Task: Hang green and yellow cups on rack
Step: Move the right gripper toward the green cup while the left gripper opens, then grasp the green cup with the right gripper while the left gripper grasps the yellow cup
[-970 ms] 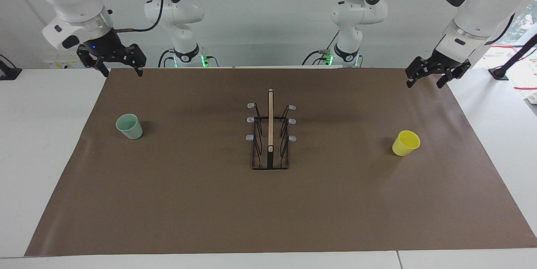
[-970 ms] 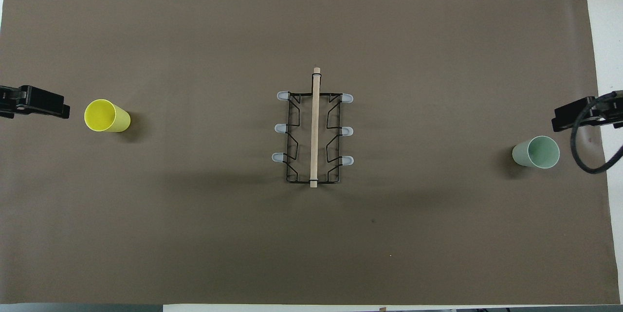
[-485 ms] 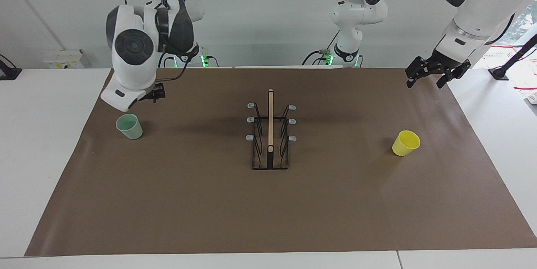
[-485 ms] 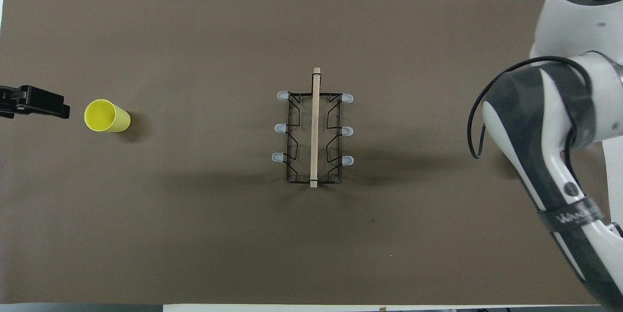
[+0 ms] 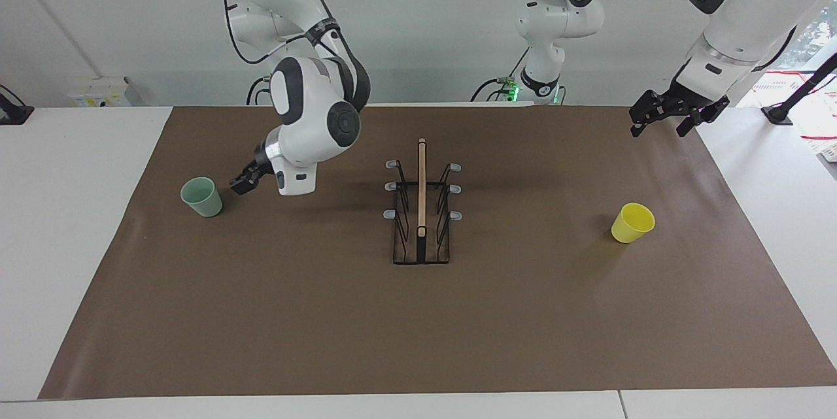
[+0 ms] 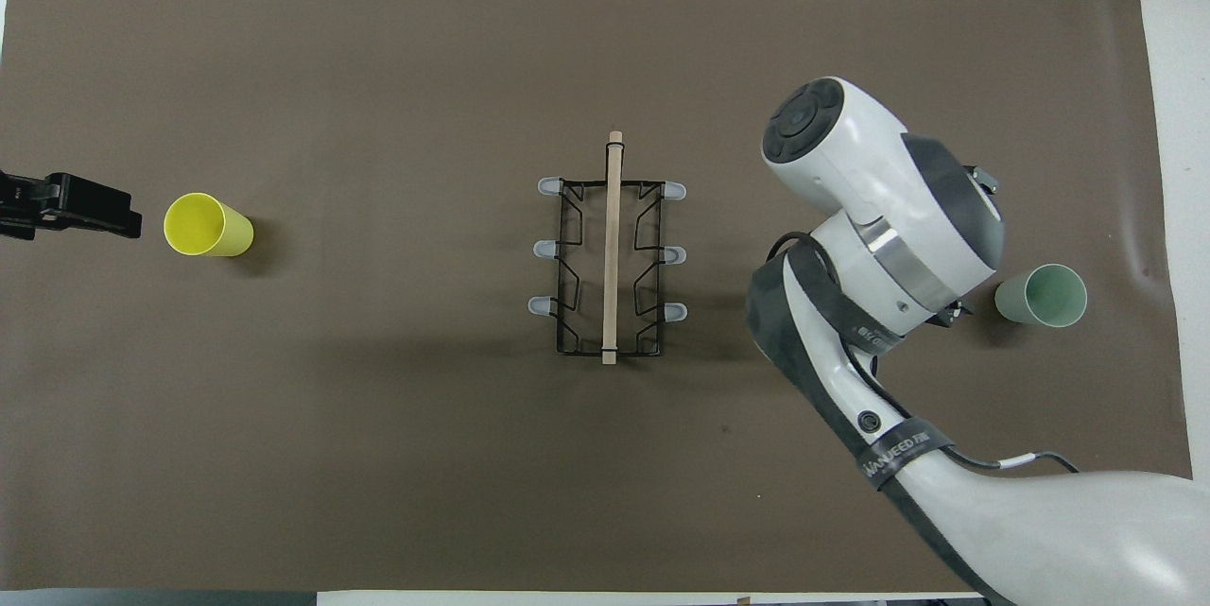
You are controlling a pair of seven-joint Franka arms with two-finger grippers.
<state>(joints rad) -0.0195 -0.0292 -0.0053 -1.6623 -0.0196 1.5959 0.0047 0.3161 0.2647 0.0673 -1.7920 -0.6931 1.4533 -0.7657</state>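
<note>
The mint-green cup (image 5: 202,197) stands upright on the brown mat (image 5: 327,314) at the right arm's end — just beside the right gripper (image 5: 242,181), approached sideways; its jaws cannot be told. The left gripper (image 5: 673,117) waits, jaws apart, above the mat's edge; the yellow cup (image 5: 632,223) is well apart from it.

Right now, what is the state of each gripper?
Left gripper: open, holding nothing.
Right gripper: beside the green cup, not holding it; jaws cannot be told.

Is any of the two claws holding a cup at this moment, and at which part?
Nothing is held. The right claw is beside the green cup, not touching. The left claw waits empty; the yellow cup stands alone.
</note>
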